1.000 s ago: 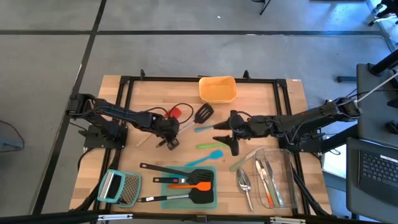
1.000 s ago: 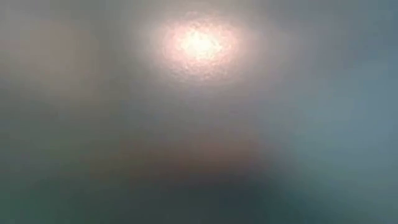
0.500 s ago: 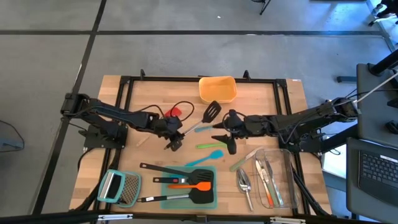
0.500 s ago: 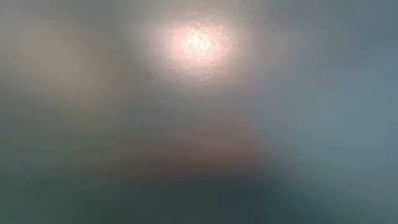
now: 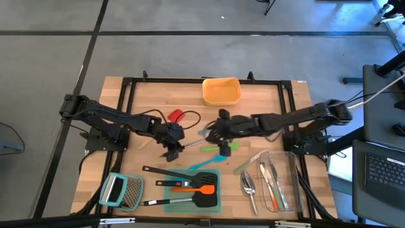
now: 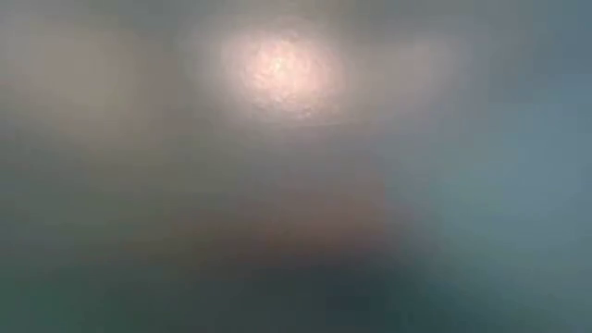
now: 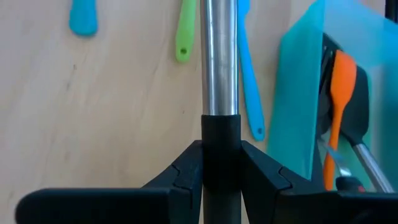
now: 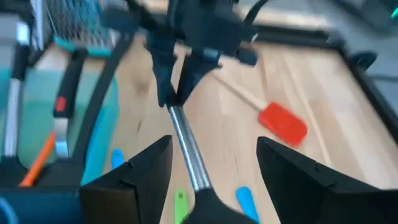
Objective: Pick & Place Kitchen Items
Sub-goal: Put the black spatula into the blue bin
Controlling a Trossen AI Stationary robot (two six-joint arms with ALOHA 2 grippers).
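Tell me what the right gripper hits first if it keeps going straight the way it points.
Probably the black turner: its steel handle runs between the open fingers of the right gripper. Straight beyond it is the left gripper, shut on the handle's far end. Depth is uncertain.

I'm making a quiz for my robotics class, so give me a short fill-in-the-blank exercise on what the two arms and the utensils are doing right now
1. The left gripper is shut on the black grip of a turner whose shaft is ____ metal.
2. The right gripper's fingers stand ____ on either side of that turner's head end.
3. The orange turner lies in the ____ tray.
4. The red spatula lies on the bare ____.

Missing words: silver; open; teal; table
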